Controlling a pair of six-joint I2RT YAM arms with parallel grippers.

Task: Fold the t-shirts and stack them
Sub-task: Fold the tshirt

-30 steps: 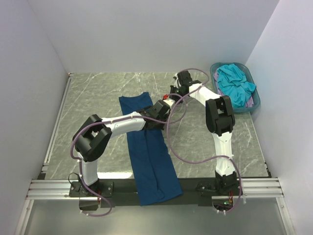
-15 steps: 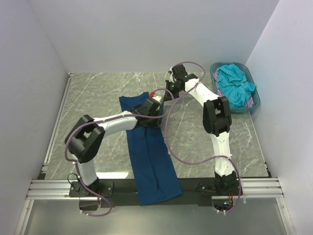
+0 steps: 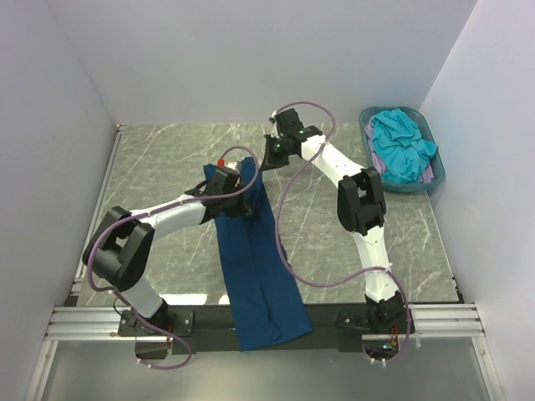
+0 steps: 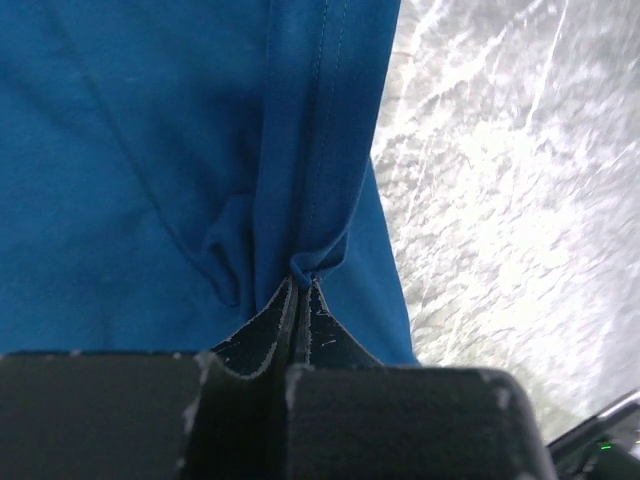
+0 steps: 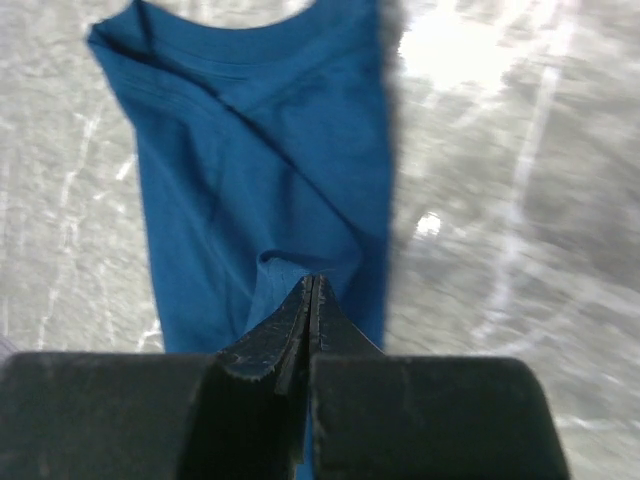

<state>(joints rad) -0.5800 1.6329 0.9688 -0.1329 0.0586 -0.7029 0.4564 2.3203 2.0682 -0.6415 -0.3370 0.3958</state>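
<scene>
Surface: grey marble table, white walls around.
Navy t-shirt: long folded strip at table centre, its near end draped over the near edge.
Left gripper: pinching a pleat of this shirt.
Right gripper: clamped on the cloth below the collar.
Basket: far right, holding the turquoise t-shirt.

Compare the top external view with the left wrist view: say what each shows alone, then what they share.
Only the top view shows the teal basket holding the turquoise t-shirt, and the navy t-shirt running past the near edge of the table. Only the left wrist view shows the left gripper shut on a pinched fold of that shirt, beside a stitched seam. Both show navy cloth lying on the marbled tabletop.
</scene>
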